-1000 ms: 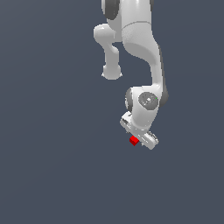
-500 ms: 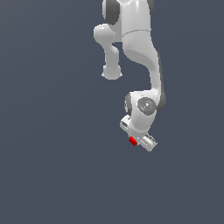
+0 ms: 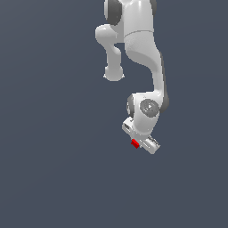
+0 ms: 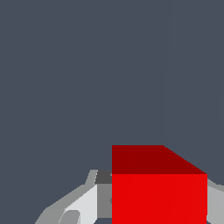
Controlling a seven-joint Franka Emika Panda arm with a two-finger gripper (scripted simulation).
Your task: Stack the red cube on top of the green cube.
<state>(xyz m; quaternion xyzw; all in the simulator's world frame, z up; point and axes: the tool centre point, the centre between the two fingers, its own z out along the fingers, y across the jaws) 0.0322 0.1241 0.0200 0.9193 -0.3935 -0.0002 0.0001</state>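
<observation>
one red cube sits between the pincer fingers, seemingly clamped on it.

The exterior view looks down from high above onto a flat, dark grey-blue worktop, far enough back that most of the white arm fits in, from the upper edge to about two thirds of the way down. The gripper appears small here, and the red cube is only a speck at its side.

The wrist view sits right at the gripper and faces along the fingers toward the same grey surface. It is very near: the red cube fills much of the lower frame, between the grey finger parts.

Both views share the red cube, the fingers and the plain worktop.
</observation>
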